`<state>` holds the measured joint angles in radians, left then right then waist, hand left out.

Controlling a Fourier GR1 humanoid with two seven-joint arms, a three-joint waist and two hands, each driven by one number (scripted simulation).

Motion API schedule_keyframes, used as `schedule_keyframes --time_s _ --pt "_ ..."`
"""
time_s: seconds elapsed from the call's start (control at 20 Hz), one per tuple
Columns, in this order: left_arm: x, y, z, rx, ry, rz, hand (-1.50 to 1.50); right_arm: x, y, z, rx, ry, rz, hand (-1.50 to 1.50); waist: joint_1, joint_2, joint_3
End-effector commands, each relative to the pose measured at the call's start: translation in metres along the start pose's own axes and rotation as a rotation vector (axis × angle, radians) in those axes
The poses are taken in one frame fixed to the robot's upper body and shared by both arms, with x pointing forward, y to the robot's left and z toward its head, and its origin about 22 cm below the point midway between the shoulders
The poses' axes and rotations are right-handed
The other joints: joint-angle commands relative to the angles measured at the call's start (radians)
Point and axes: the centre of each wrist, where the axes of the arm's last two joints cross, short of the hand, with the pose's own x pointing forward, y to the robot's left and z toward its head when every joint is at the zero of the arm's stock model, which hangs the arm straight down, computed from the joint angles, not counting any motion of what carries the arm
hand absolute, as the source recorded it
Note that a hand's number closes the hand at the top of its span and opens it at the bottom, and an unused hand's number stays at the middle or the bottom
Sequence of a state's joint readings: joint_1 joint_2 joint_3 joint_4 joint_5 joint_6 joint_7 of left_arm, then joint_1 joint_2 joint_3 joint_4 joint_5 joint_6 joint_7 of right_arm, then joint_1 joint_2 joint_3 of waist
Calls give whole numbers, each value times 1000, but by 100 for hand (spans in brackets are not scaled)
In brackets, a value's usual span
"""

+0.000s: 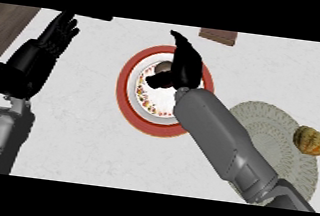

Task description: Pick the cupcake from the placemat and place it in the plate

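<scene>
Two black hands showed over the pale counter (80,120). At far left, the left hand (56,34) rested open, fingers straight and up. Right of it, the right hand (179,64) hung over the red-rimmed plate (126,83), fingers curled round the cupcake (164,69), mostly hidden. Farther right lay the round placemat (278,139), a small pumpkin (311,140) at its right edge.
</scene>
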<state>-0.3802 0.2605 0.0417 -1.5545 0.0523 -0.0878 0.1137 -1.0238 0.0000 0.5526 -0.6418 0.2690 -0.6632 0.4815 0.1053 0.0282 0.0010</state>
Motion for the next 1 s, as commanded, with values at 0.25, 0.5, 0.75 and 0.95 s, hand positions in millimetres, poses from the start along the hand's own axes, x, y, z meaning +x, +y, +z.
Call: schedule_keyframes --time_s 0.25,0.5,0.75,0.95 --pt "-3 -7 4 21 13 -12 0 15 -15 -7 -149 -47 -313 -150 -19 -5 1" --pt "-14 -6 16 70 39 3 0 -1 -19 -6 -156 -71 -425 -150 -76 -21 0" --pt "-17 18 25 97 35 -41 0 -23 -29 -8 -210 -20 -500 -150 -99 -28 -1" --pt "-16 30 34 106 65 -15 0 -77 -49 14 -203 -71 -516 -150 -115 -34 -1"
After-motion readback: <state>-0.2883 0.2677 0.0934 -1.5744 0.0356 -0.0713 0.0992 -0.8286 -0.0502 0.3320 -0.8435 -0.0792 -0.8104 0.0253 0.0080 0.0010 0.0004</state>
